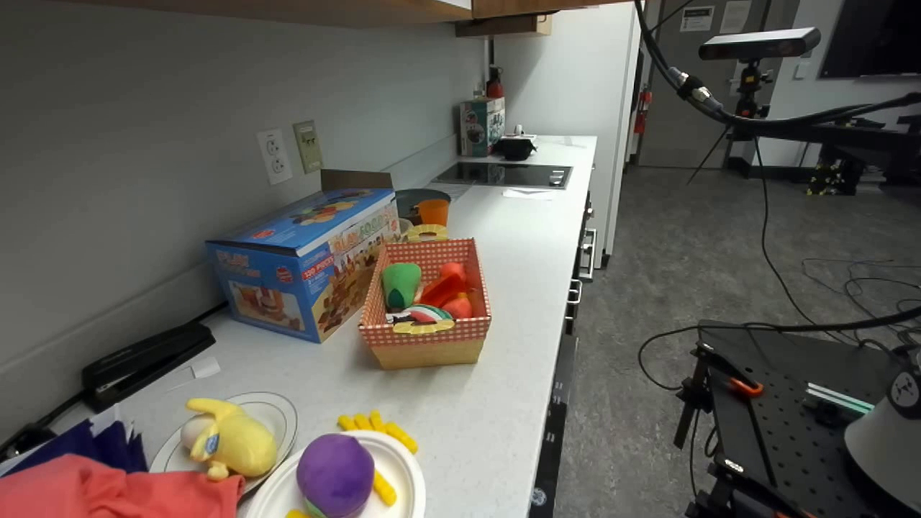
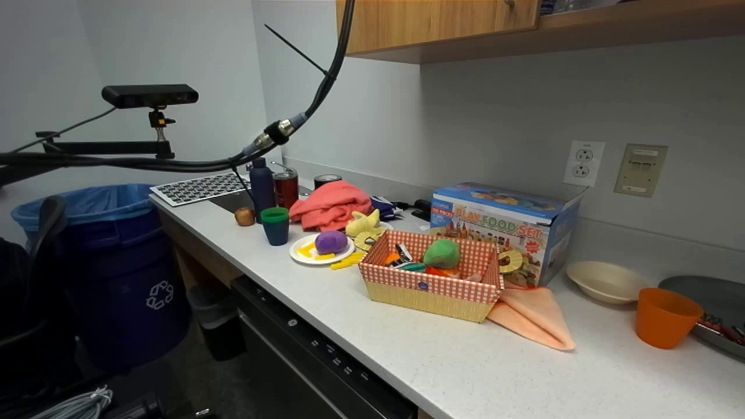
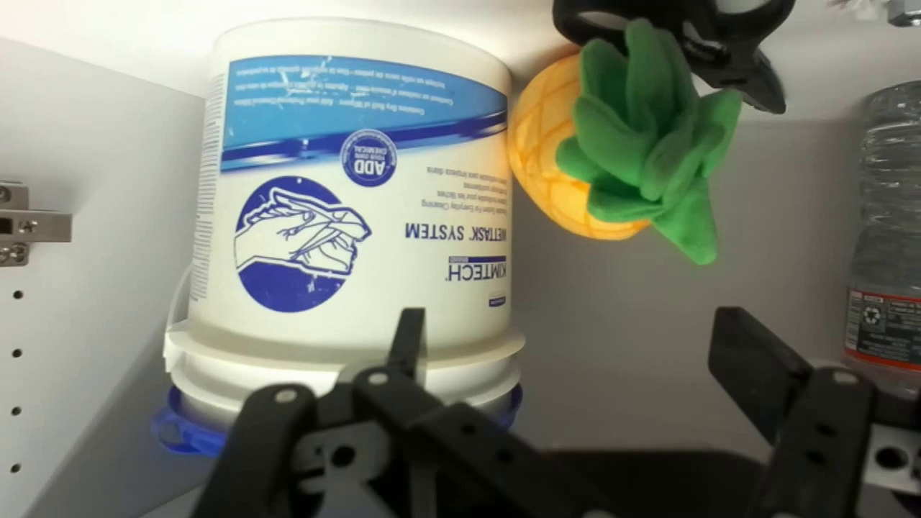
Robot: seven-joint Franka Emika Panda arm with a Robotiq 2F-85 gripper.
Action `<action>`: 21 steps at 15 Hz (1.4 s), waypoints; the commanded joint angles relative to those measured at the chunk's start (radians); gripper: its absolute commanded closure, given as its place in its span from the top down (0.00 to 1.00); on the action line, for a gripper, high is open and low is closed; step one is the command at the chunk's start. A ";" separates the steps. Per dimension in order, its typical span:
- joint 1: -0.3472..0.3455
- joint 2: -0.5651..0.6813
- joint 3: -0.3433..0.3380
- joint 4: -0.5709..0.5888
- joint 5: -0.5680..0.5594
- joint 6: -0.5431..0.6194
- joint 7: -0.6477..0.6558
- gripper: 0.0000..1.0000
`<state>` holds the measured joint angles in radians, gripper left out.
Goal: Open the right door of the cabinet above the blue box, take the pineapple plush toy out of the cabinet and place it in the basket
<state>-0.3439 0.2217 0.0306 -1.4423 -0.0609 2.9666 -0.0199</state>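
The pineapple plush toy (image 3: 550, 151) has a yellow-orange body and green leafy crown. It sits inside the cabinet (image 3: 93, 144) in the upper part of the wrist view, which stands upside down. My gripper (image 3: 570, 316) is open and empty, its fingers apart from the toy. In both exterior views only the cabinet's lower part (image 1: 288, 8) (image 2: 442, 26) shows; its right section is open in an exterior view. The blue box (image 1: 266, 270) (image 2: 495, 227) stands on the counter by the wall. The basket (image 1: 424, 354) (image 2: 425, 299) stands beside it, holding several toy foods.
A white bucket (image 3: 374, 208) stands against the toy. A black-handled object (image 3: 741, 54) lies by its crown, and a clear bottle (image 3: 888, 237) stands at the side. A purple plush (image 1: 335, 475), a yellow plush (image 1: 245, 439) and an orange cup (image 2: 666, 320) are on the counter.
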 commanded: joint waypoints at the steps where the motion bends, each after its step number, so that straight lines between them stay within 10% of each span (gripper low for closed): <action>1: -0.032 -0.004 0.041 0.031 0.056 -0.068 -0.077 1.00; 4: 0.043 0.001 -0.045 0.015 0.050 -0.039 -0.051 1.00; 21: 0.037 -0.014 -0.028 -0.006 0.071 -0.089 -0.078 1.00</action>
<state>-0.2909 0.2237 -0.0328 -1.4417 -0.0422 2.9212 -0.0524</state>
